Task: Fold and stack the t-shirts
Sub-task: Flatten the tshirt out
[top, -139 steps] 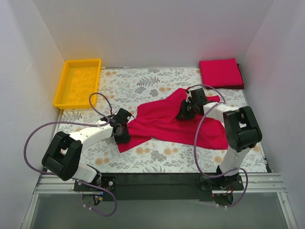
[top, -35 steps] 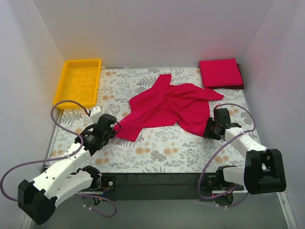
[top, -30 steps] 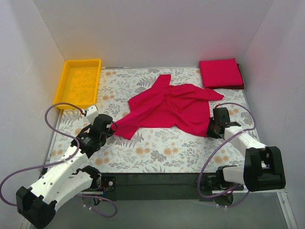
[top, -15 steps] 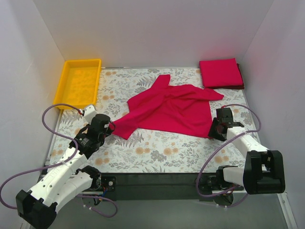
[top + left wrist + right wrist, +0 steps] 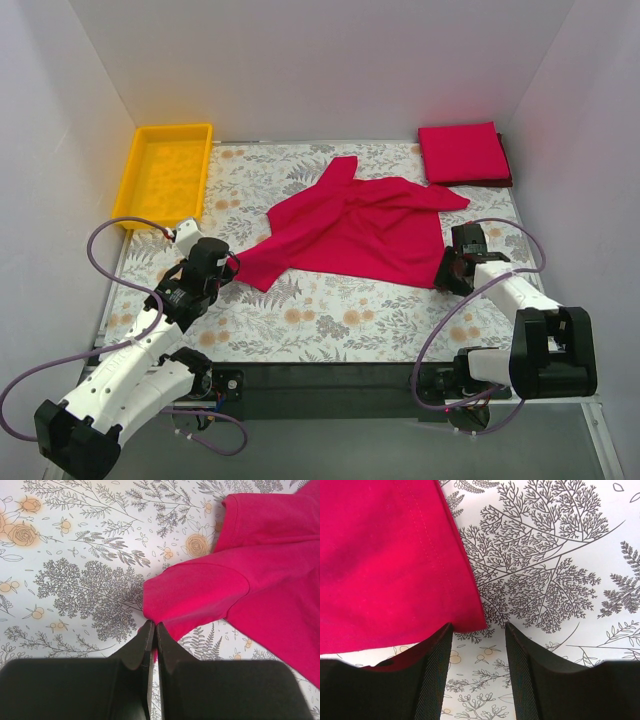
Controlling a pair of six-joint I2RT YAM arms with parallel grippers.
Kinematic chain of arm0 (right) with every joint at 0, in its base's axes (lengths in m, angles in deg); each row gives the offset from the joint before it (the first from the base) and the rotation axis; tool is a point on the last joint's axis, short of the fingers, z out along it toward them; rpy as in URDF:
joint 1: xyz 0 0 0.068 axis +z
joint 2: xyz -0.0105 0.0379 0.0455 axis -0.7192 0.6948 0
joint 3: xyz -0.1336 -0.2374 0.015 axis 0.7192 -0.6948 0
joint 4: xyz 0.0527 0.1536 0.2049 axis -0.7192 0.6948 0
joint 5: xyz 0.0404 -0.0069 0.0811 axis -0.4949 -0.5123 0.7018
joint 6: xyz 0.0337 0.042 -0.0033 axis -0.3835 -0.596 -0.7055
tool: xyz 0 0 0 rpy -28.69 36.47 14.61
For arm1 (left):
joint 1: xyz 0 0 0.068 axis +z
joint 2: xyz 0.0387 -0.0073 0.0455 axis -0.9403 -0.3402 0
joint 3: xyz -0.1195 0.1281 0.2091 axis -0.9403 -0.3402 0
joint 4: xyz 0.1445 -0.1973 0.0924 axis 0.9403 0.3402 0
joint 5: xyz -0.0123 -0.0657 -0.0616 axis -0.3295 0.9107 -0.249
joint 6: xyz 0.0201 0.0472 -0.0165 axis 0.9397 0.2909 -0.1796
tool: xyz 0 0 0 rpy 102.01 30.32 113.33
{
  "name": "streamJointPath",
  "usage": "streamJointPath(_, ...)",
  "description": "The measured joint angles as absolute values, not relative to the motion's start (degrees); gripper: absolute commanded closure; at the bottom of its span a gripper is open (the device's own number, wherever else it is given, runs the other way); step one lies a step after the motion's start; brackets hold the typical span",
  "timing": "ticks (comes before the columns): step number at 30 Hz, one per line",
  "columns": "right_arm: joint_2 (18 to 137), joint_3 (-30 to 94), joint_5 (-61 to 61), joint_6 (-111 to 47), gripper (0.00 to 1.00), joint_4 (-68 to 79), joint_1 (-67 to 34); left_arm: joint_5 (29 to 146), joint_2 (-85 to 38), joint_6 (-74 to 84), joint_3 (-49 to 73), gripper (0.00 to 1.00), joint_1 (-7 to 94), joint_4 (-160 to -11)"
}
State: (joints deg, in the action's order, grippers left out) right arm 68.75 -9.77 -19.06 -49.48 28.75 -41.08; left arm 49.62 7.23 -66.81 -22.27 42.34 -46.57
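A rumpled crimson-red cloth t-shirt (image 5: 350, 232) lies spread on the floral-print table (image 5: 330, 318), its left corner pinched in the closed left gripper (image 5: 152, 629). The right gripper (image 5: 479, 630) stands with jaws apart either side of the right hem corner. A folded crimson t-shirt (image 5: 462, 152) rests at the far right.

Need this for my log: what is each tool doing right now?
Left tool: closed, pinching the t-shirt corner.
Right tool: open, gripping nothing.

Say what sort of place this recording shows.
Probably a lab test cell: plain white walls box in a floral-covered table, two robot arms are bolted at its near edge, and a red shirt lies spread between them.
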Motion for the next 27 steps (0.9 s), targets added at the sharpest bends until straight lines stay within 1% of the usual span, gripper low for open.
streamJointPath(10,69.58,-8.9,-20.07,-50.45,0.49,29.4,-40.23,50.87,7.58,-66.24,-23.12,1.0,42.91,-47.66)
streamJointPath(14,69.47,-5.88,-20.52,-50.38,0.49,32.81,-40.12,51.28,7.58,-66.05,-23.12,1.0,43.24,-47.83)
streamJointPath(20,69.26,-2.56,-21.29,-50.51,0.48,33.47,-39.77,51.98,7.58,-65.83,-23.12,1.0,43.85,-48.07)
streamJointPath(27,73.69,-2.56,-22.97,-51.93,0.49,33.95,-37.98,52.59,7.61,-65.61,-23.14,1.0,44.2,-48.71)
